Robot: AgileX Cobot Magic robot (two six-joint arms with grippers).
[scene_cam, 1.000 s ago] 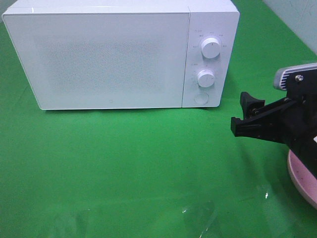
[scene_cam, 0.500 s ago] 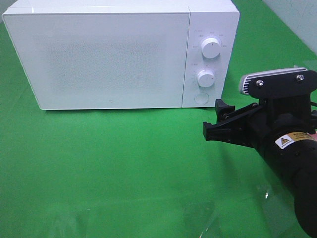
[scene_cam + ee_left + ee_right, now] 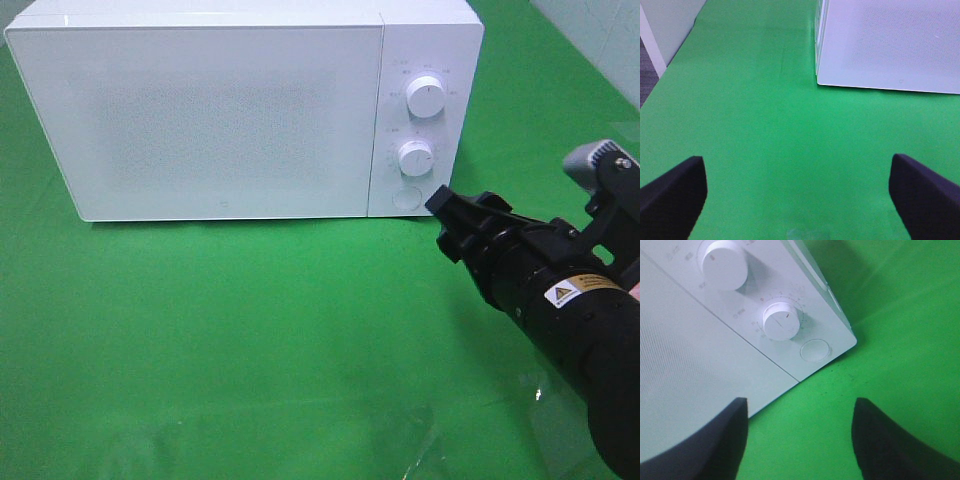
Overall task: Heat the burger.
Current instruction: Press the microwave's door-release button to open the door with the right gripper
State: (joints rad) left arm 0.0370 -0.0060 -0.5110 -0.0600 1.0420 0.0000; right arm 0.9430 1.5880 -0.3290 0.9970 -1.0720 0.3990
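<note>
By the microwave's round button (image 3: 815, 350), the right gripper (image 3: 800, 407), jaws apart.

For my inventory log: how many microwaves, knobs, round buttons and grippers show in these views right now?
Microwave: 1
Knobs: 2, upper knob and lower knob
Round button: 1
Gripper: 1, right gripper
Total: 5
</note>
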